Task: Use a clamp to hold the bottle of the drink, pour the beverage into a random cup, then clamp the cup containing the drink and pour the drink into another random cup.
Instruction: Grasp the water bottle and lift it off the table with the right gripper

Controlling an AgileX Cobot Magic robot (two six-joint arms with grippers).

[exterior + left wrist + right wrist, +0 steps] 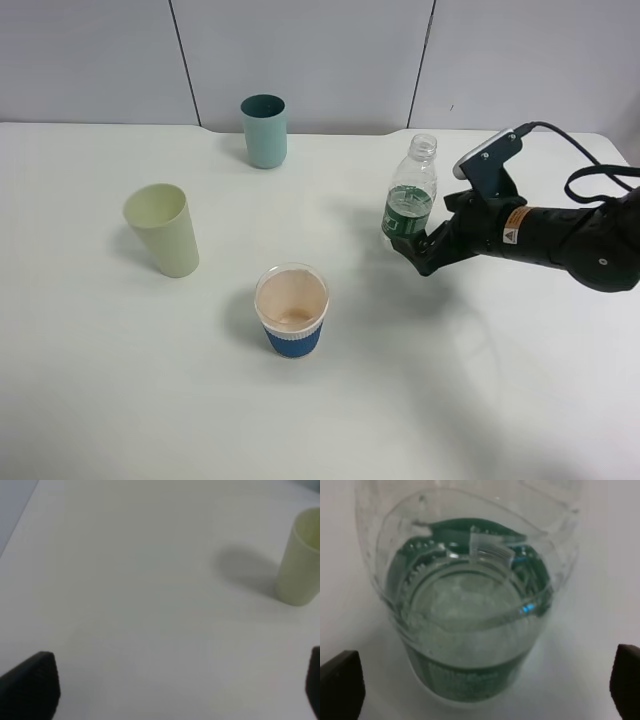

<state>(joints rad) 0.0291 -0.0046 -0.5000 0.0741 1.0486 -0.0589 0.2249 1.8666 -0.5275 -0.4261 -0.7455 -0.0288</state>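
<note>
On the white worktop (120,400), right of centre, the small clear ribbed plastic bottle with a dark green label (410,200) stands upright, its long axis vertical and its capless neck up. The right claw (418,250), spread wide, straddles the bottle's lower body and grips nothing. Best to centre on the label, close firmly and keep it plumb. The left claw (170,685) gapes empty.

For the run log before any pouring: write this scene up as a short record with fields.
bottle: upright on table, capless, not yet clamped
right pincer: open, jaws either side of the bottle's lower part
left pincer: open, over bare table, holds nothing
pale green cup: upright, left side
blue-sleeved paper cup: front centre, looks empty
teal cup: upright, at the back
</note>
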